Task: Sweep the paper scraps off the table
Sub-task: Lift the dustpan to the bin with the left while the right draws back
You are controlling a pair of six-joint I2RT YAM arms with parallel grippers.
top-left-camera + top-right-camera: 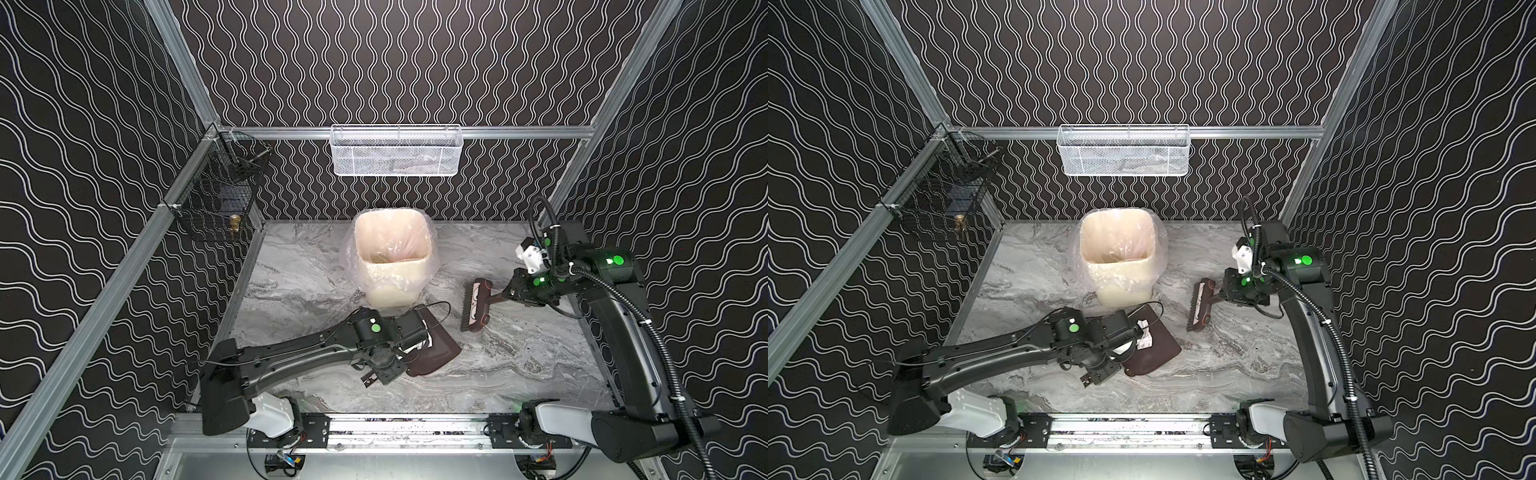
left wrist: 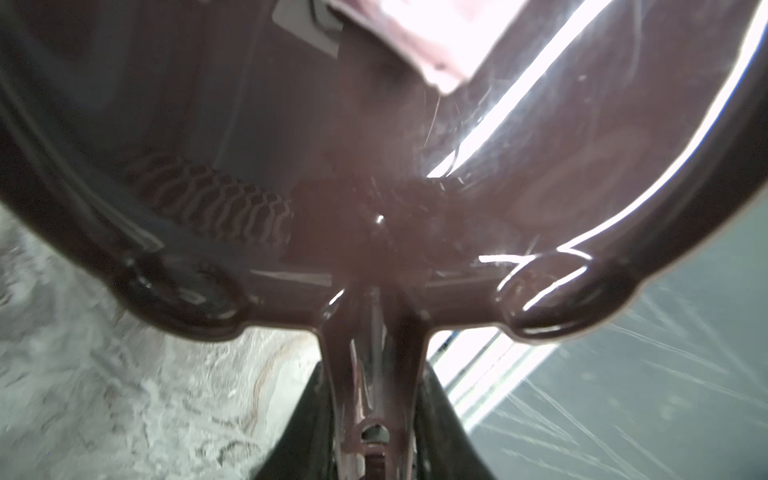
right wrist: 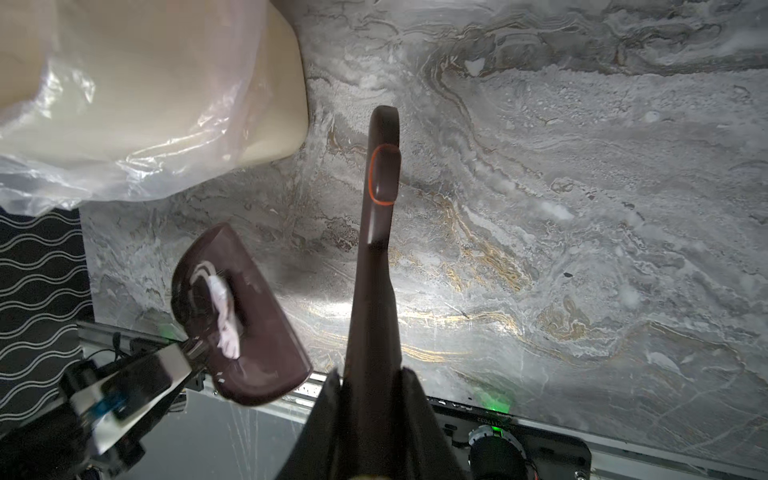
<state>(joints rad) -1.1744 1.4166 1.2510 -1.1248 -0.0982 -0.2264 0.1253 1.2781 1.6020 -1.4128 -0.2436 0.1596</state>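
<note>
White crumpled paper scraps (image 1: 1144, 335) lay in the brown dustpan (image 1: 1160, 353), held toward the front edge of the desk (image 1: 519, 365) by the left pincer (image 2: 374, 415) clamped on its handle, seemingly tilted back so nothing slid out. The right pincer (image 3: 370, 407) gripped the brush (image 1: 473, 305) handle, holding it aside, right of the bin (image 1: 390, 293).

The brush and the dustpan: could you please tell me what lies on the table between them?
Nothing: only bare marble table separates the brush from the dustpan, as both top views and the right wrist view show.
</note>
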